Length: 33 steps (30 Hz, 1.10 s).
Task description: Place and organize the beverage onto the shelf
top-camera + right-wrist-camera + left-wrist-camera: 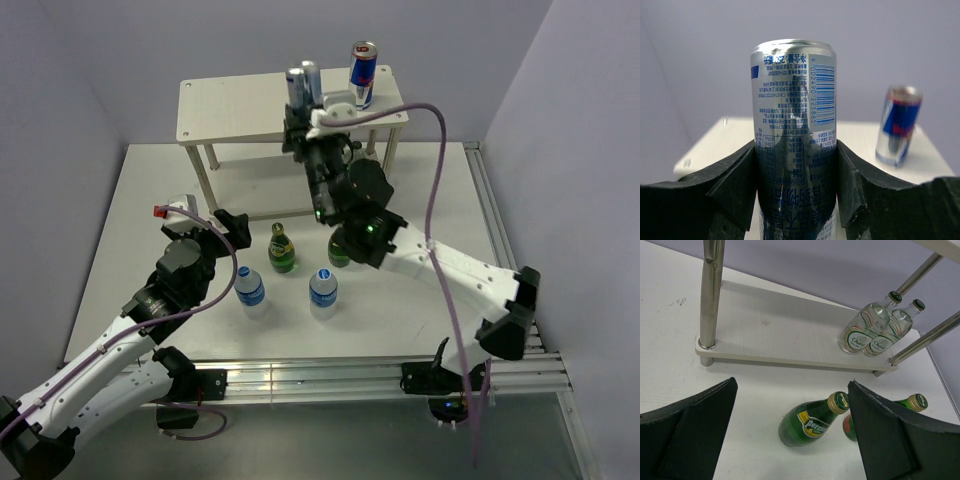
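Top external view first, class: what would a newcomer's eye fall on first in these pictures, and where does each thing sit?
Most striking is the silver can clamped upright in the right gripper over the top board of the shelf, with a blue and red can standing at that board's right end. Next come two green glass bottles and two clear plastic bottles on the table in front, the open left gripper to their left.

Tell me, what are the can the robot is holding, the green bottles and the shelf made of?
The can in the right tool looks like thin metal: silvery and shiny, with print. The green bottle looks like glass: see-through, glossy, gold cap. The shelf looks like pale wood, matte, maybe laminate.
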Tool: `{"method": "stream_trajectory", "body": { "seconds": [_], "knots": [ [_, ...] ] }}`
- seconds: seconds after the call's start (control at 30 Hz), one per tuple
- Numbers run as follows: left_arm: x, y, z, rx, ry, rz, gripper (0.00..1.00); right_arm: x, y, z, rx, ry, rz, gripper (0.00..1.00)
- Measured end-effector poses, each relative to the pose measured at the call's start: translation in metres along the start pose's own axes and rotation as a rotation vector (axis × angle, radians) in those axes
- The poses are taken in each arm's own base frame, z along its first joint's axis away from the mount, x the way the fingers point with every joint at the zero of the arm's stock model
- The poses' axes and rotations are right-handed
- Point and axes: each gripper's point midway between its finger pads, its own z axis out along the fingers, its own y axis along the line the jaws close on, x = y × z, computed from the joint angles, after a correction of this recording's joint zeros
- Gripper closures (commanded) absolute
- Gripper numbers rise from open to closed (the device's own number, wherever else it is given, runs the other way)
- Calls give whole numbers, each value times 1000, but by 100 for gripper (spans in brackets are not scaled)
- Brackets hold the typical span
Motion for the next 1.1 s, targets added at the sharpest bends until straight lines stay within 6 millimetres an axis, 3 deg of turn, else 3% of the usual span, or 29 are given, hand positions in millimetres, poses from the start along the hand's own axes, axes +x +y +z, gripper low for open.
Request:
{"method": "stream_trajectory", "body": {
  "seconds": [0.1,0.2,0.43,0.6,0.8,1.03,1.1],
  "knots": [
    [-1,1,1,-6,-5,3,1,-11,3,37,14,-102,-29,100],
    [0,1,3,-11,-14,2,1,-7,-11,67,68,-174,-66,100],
    [19,25,3,-64,-36,28,1,16,-34,121,184,-281,-135,100],
    [16,32,3,-95,-67,28,1,40,-44,153,223,-325,-168,100],
    [12,35,5,-123,-89,32,1,86,-65,171,258,-307,-221,100],
    [18,39,9,-146,-76,54,1,136,-90,165,290,-257,-266,100],
    [19,39,9,-146,-75,55,1,139,-93,162,287,-284,-249,100]
  ]
}}
